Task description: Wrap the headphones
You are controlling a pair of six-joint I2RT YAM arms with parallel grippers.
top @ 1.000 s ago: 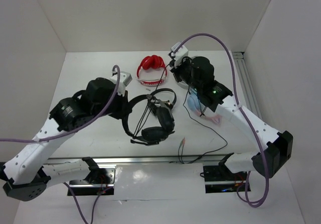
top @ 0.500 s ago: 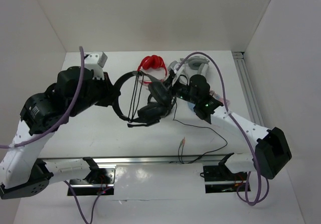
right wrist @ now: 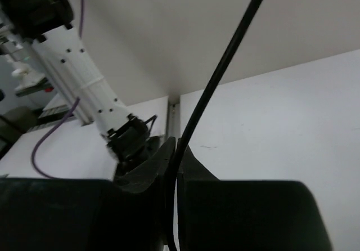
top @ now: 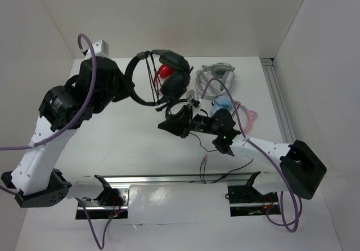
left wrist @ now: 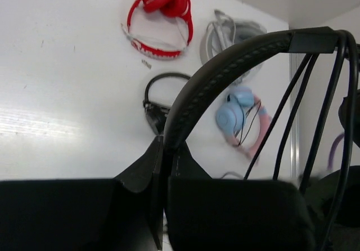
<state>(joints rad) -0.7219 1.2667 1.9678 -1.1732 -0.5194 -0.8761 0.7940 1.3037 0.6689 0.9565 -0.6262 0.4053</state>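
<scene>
The large black headphones (top: 174, 75) hang in the air above the table's far middle. My left gripper (top: 128, 88) is shut on their headband (left wrist: 225, 71), as the left wrist view shows (left wrist: 167, 144). Several turns of the thin black cable (left wrist: 298, 110) cross the headband arc. My right gripper (top: 169, 122) sits lower, near the table's middle, and is shut on the cable (right wrist: 225, 59), which passes between its jaws (right wrist: 177, 149). The rest of the cable (top: 230, 167) trails on the table to a plug (top: 205, 160) near the front rail.
A red pair (left wrist: 163, 3) lies at the far middle, partly behind the earcups. A grey pair (top: 216, 72) and a blue-and-pink pair (top: 222, 106) lie at the right. A smaller black on-ear pair (left wrist: 160, 102) lies by my right gripper. White walls enclose the table.
My left arm has carried the headphones higher up and toward the back. My right gripper has swung forward and left, holding the cable.
</scene>
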